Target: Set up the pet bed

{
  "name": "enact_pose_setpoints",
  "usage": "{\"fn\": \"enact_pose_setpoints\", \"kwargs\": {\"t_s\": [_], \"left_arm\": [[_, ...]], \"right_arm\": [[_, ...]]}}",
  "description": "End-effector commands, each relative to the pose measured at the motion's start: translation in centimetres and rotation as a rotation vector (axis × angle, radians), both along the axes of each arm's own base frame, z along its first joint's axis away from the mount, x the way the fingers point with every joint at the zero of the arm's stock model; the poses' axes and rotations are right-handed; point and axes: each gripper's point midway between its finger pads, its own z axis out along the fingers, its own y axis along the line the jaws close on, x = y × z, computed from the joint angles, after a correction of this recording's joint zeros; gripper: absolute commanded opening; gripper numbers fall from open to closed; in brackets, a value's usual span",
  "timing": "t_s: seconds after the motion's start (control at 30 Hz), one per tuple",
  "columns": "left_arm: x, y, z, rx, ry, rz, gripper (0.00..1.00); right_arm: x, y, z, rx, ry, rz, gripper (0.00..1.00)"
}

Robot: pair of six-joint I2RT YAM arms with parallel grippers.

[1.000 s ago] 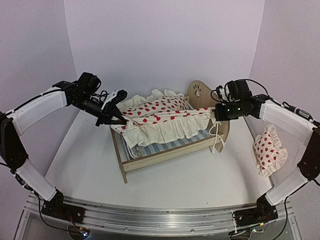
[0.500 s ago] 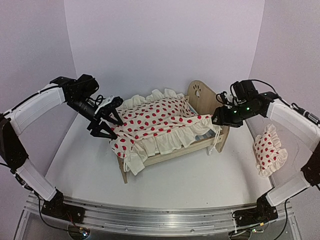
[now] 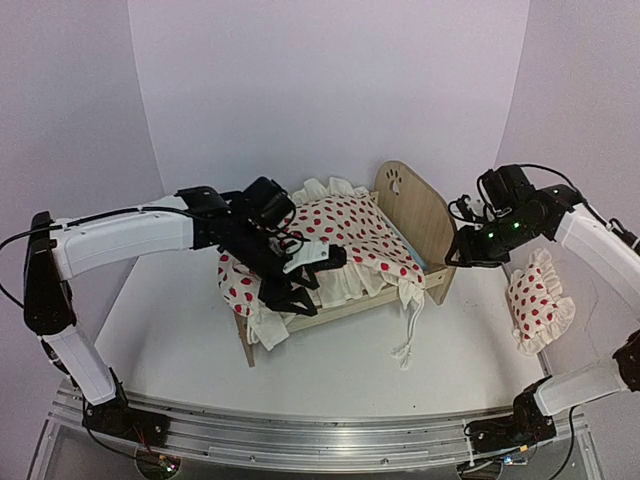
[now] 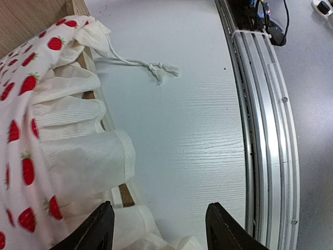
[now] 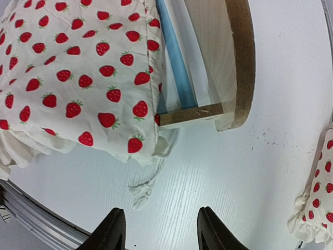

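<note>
Duvet [image 3: 345, 225], cream with red strawberries and a ruffled edge, covers nearly all of the pet bed [image 3: 428, 225], which stands mid-table on the white table [image 3: 170, 330]. Its headboard [image 5: 237, 57] is at the right end. The footboard at the left end is buried under the cloth. Only a blue-and-white sliver of mattress [image 5: 177, 62] shows beside the headboard. A knotted tie cord [image 4: 156, 67] trails from the duvet's near right corner onto the table. The left gripper [image 4: 158, 230] hangs over the bed's near left part. In the overhead view it is a dark mass that hides the duvet there. Its wrist camera shows the fingers spread wide with nothing between them, their tips in view at the bottom of the picture. The right gripper [image 5: 161, 229] hovers just right of the headboard, clear of the bed, likewise wide apart and empty. A matching ruffled pillow [image 3: 537, 300] lies at the table's right edge, well apart from the bed. The right wrist view crops most of it.
</note>
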Motion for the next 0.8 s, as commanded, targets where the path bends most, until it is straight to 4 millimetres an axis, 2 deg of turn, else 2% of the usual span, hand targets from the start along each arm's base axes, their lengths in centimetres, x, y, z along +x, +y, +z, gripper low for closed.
{"fn": "enact_pose_setpoints", "kwargs": {"t_s": [0.0,0.13,0.3,0.47,0.57,0.67,0.77], "left_arm": [[3.1,-1.9,-1.5,0.015,-0.133,0.145,0.62],[4.4,-2.2,-3.5,0.044,-0.194,0.161,0.66],[5.0,-1.2,-6.3,0.122,-0.222,0.179,0.68],[4.4,0.4,-8.4,0.183,-0.175,0.197,0.7],[3.5,0.9,-9.6,0.201,-0.128,0.199,0.69],[3.8,1.3,-10.5,0.22,-0.129,0.225,0.67],[4.3,1.5,-10.4,0.229,-0.15,0.242,0.65]], "right_arm": [[-0.9,-1.0,-2.7,-0.055,0.056,-0.014,0.36],[-2.1,1.1,-5.0,0.066,0.06,0.028,0.29],[-2.4,3.0,-8.0,0.158,-0.149,0.065,0.28],[-1.9,1.3,-11.4,0.081,-0.224,0.0,0.28],[-1.3,1.4,-12.7,0.108,-0.252,-0.031,0.29],[-0.4,1.6,-13.4,0.151,-0.301,-0.074,0.3],[0.2,2.4,-13.9,0.212,-0.316,-0.085,0.33]]}}
